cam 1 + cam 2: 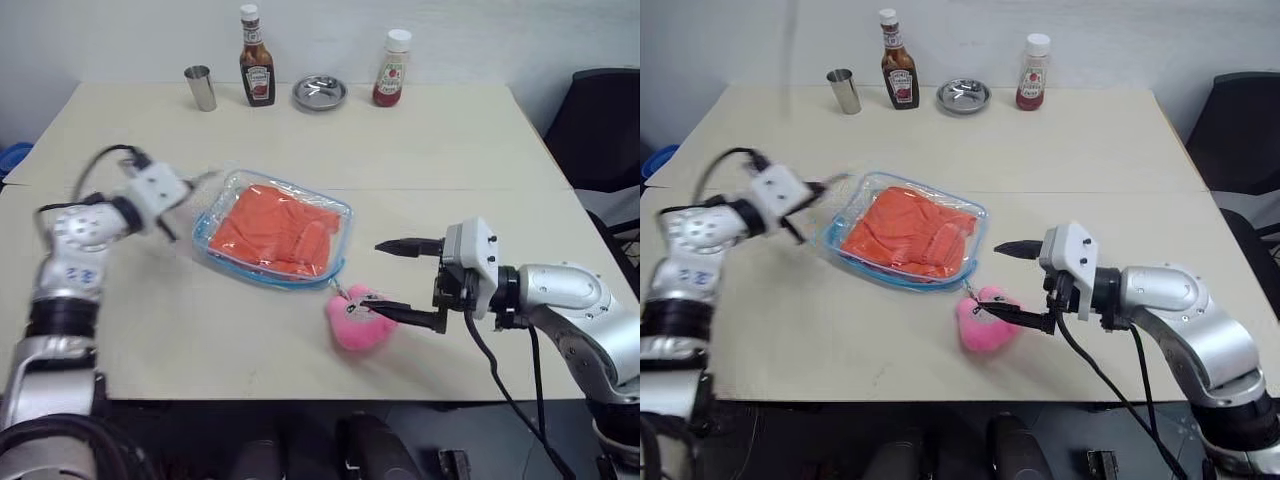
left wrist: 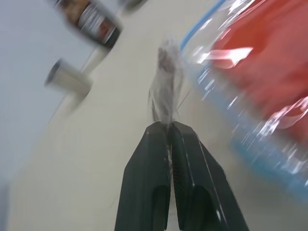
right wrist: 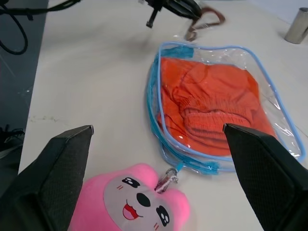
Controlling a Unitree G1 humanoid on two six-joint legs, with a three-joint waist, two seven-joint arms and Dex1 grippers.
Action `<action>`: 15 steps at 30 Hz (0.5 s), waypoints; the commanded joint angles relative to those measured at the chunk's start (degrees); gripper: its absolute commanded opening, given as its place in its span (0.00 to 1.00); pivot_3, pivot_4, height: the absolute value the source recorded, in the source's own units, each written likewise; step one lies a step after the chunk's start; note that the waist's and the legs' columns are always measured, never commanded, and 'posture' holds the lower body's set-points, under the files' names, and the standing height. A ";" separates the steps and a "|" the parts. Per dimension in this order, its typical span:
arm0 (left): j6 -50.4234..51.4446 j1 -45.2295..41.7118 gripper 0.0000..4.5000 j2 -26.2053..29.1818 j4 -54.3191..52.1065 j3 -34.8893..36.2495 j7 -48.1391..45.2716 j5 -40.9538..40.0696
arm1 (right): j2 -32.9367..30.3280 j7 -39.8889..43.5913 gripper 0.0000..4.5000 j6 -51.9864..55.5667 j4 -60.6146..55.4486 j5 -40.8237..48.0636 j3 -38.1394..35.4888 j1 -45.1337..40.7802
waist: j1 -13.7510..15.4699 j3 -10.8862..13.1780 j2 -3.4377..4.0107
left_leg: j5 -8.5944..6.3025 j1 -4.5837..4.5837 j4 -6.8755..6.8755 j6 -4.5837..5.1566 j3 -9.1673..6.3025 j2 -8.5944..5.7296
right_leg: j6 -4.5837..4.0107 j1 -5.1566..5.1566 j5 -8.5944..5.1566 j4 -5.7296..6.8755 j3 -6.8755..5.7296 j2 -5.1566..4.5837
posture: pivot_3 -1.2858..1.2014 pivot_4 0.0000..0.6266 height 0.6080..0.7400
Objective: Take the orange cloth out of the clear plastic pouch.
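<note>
The clear plastic pouch with light-blue edging lies flat on the table, left of centre. The orange cloth is folded and wrinkled inside it. My left gripper is at the pouch's left corner, shut on a thin clear piece of loose plastic. A pink plush charm hangs by a clip from the pouch's near right corner. My right gripper stands open to the right of the pouch, pointing left. Its lower finger lies over the plush and its upper finger is in the air.
Along the table's far edge stand a metal cup, a dark sauce bottle, a small metal dish and a red ketchup bottle. A black chair is beside the table's right edge.
</note>
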 commanded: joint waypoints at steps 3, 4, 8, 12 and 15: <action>7.11 12.31 0.05 3.94 -1.34 9.46 7.12 -0.96 | 0.82 4.75 1.00 -1.94 2.34 0.14 2.53 -3.48 | 0.23 0.00 -0.02 | -0.02 0.00 0.01 0.03 -0.02 0.00 | 0.00 0.02 0.00 -0.01 -0.04 -0.02 | 0.52 0.24 1.00; 7.39 14.16 0.05 4.01 -1.65 10.07 8.13 -0.70 | 1.09 5.38 1.00 -2.20 3.19 -0.21 3.07 -4.23 | 0.70 0.00 -0.03 | -0.03 -0.01 0.05 0.04 -0.08 -0.02 | 0.00 0.08 0.00 -0.02 -0.08 -0.04 | 0.52 0.24 1.00; 9.32 18.98 0.05 3.71 -3.28 11.82 10.80 -0.89 | 2.23 7.05 1.00 -3.05 6.29 -1.25 4.61 -6.91 | 1.54 -0.11 -0.25 | -0.10 -0.04 0.10 0.15 -0.13 -0.07 | 0.00 0.11 0.00 -0.09 -0.13 -0.12 | 0.52 0.24 1.00; 9.92 22.44 0.05 3.49 -4.81 13.44 11.28 -2.02 | 3.09 8.04 1.00 -3.44 7.57 -1.61 5.33 -7.86 | 1.43 -0.16 -0.34 | -0.13 -0.09 0.08 0.15 -0.16 -0.07 | 0.00 0.10 0.00 -0.14 -0.17 -0.13 | 0.52 0.24 1.00; 9.91 23.45 0.17 3.17 -5.16 15.27 11.58 -3.88 | 3.34 8.48 1.00 -3.70 7.91 -1.98 5.47 -7.85 | 1.35 -0.16 -0.34 | -0.14 -0.09 0.08 0.14 -0.16 -0.06 | 0.00 0.10 0.00 -0.13 -0.19 -0.12 | 0.52 0.24 1.00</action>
